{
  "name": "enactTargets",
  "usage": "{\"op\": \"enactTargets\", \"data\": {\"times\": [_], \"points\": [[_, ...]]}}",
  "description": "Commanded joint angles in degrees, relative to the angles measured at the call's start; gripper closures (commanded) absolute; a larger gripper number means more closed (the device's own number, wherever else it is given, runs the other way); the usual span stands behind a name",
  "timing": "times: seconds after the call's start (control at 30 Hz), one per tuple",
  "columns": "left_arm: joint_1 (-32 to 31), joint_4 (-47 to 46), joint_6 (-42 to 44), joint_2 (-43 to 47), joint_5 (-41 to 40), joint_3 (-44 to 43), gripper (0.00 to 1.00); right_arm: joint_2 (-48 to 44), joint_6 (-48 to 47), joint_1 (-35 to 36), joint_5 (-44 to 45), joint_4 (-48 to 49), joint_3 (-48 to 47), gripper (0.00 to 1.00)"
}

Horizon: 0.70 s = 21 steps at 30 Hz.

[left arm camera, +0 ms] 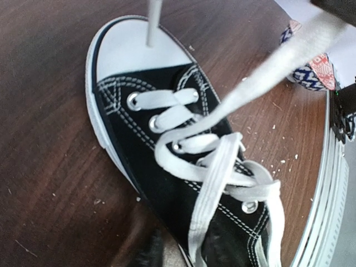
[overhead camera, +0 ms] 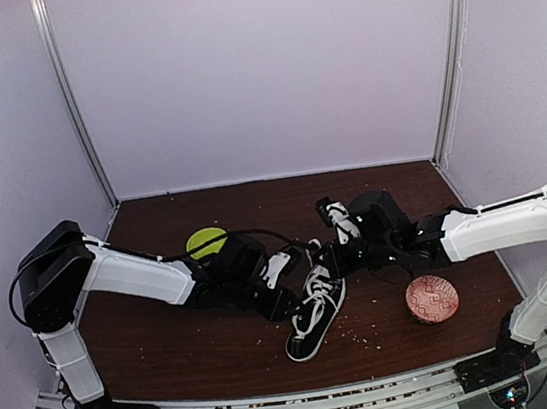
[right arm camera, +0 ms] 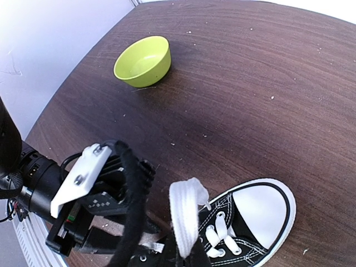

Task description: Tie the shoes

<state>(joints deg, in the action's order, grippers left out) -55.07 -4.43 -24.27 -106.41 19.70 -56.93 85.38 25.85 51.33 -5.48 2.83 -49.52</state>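
Sneaker (overhead camera: 315, 315) lies on the dark wooden table (overhead camera: 172, 349) between your two arms, its white toe cap pointing away from the near edge. Your right gripper (overhead camera: 328, 219) hangs near the toe end. One white lace (left arm camera: 267, 72) runs taut up to it, so it is pinched shut on that lace. Your left gripper (overhead camera: 283, 264) sits just beside the shoe's collar, but you cannot tell how wide its fingers stand. A green bowl (right arm camera: 143, 60) lies beyond the left arm, and a patterned bowl (overhead camera: 432, 298) sits to the sneaker's right.

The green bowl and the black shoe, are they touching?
Apart. The right wrist view shows bare table between the round lime-green bowl and the black canvas sneaker.
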Motion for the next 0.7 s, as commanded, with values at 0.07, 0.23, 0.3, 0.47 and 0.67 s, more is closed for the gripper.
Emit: {"op": "enactTargets", "data": {"times": [0.07, 0.23, 0.3, 0.47, 0.67], "points": [[0.31, -2.15, -0.89, -0.58, 1.69, -0.74, 0.86, -3.26, 0.87, -0.52, 2.26, 1.2, 1.79, 1.0], [0.43, -5.58, -3.4, 3.5, -1.66, 2.74, 1.0, -5.71, 1.86, -0.58, 4.0, -0.38, 3.09, 1.0], [0.84, -5.7, -5.04, 6.9, -6.75, 5.0, 1.0, -7.33, 2.71, -0.61, 5.55, -1.31, 4.09, 1.0], [2.69, -7.32, -7.85, 15.98, -13.37, 11.36, 1.0, -11.89, 4.9, -0.71, 9.29, -3.9, 7.37, 1.0], [4.4, -0.27, -7.07, 21.02, -21.87, 13.91, 1.0, -17.63, 8.25, -0.88, 14.76, -9.13, 11.66, 1.0]]}}
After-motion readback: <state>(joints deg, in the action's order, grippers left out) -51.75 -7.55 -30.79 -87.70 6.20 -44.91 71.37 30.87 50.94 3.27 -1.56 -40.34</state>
